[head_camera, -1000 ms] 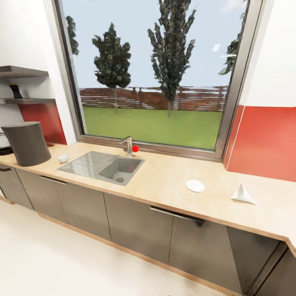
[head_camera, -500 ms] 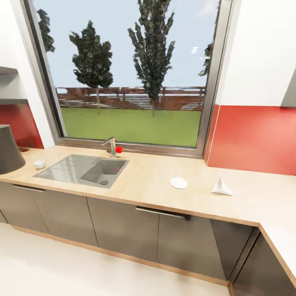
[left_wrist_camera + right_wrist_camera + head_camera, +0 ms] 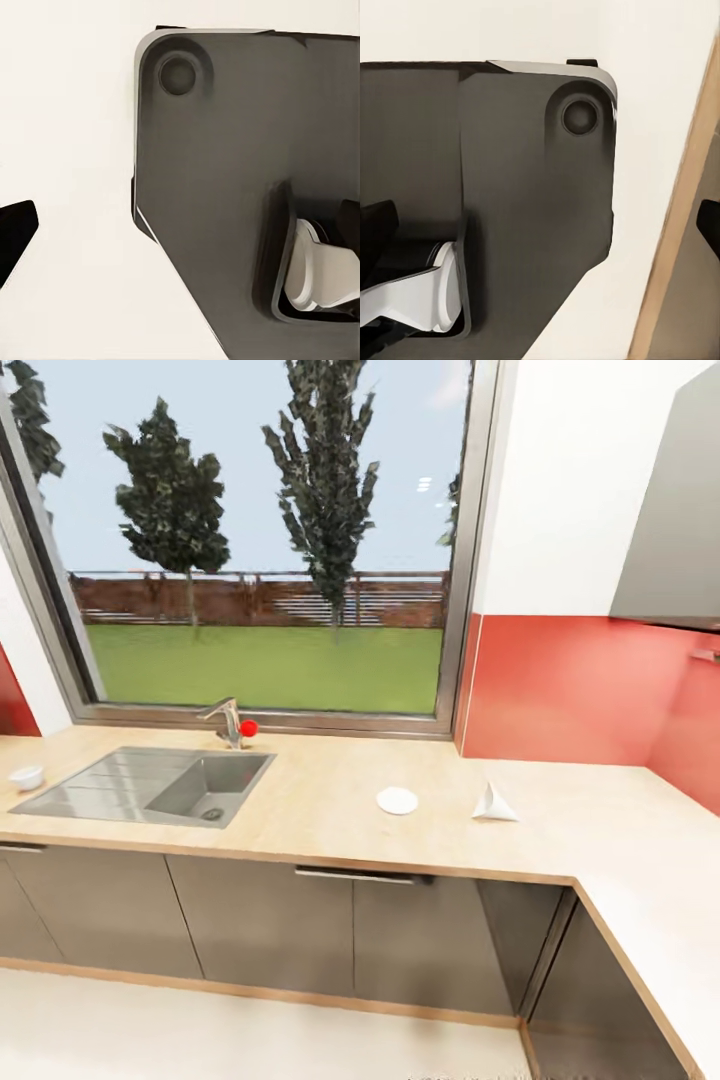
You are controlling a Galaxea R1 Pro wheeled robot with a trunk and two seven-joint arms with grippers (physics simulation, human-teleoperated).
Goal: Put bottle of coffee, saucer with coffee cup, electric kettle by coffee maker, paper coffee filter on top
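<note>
Centrally, the wood-look counter is stretching across the frame under a wide window. The saucer is lying flat right of center, with the paper coffee filter sitting just to its right. The coffee cup is standing at the left edge, beside the steel sink. Both hands are spread open.

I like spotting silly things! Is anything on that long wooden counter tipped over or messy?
Nothing is spilled or broken. The thin white paper coffee filter stands up like a tiny tent beside the flat round white saucer, and the tiny white coffee cup sits alone, left of the steel sink.
</note>
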